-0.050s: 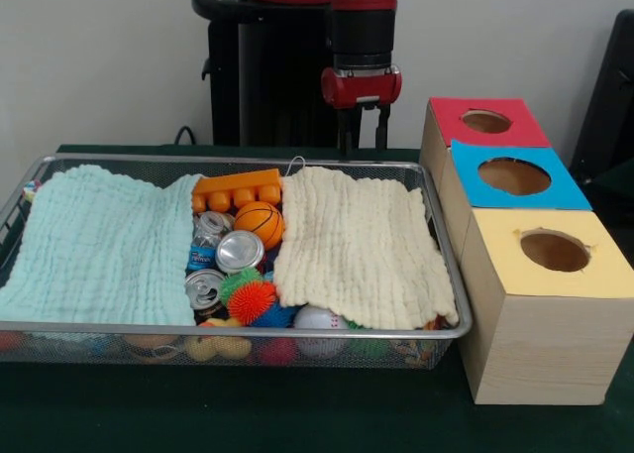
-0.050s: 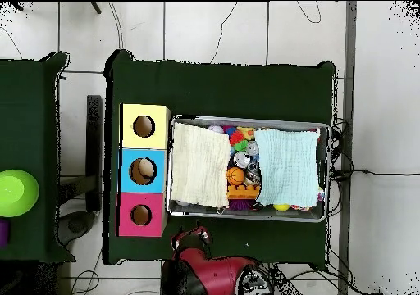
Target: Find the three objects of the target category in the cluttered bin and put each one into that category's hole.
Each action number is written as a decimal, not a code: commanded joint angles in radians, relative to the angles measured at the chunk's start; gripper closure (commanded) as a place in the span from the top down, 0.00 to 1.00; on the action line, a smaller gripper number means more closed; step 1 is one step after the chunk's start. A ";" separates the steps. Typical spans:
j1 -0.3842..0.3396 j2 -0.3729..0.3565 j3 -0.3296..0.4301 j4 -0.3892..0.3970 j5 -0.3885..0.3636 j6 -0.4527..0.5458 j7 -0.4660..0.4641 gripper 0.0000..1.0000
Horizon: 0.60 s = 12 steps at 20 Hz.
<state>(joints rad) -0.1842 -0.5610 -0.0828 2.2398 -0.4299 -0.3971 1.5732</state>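
Still, the gripper (image 1: 361, 136) hung empty with its fingers fully parted, and the small basketball (image 1: 259, 222) lay off to one side of it in the wire bin (image 1: 448, 275). Probably light, firm and prone to roll, it seemed best pinched across its middle.

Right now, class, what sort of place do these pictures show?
Probably a robotics lab: a robot arm behind a wire bin of toys and cloths, three sorting boxes with holes, on a green-covered table.

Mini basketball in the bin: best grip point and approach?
Come straight down on the mini basketball, probably with the fingers across its widest part. It is round and lies exposed between the two cloths, but cans and an orange block crowd its sides.
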 commanded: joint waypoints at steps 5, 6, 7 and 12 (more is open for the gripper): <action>-0.032 -0.017 0.069 -0.189 0.047 0.039 0.152 1.00; -0.032 -0.017 0.069 -0.189 0.047 0.040 0.152 1.00; -0.032 -0.021 0.070 -0.190 0.048 0.045 0.151 1.00; -0.031 -0.026 0.072 -0.190 0.049 0.054 0.152 1.00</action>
<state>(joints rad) -0.1882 -0.5710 -0.0821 2.2249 -0.4303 -0.3918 1.5732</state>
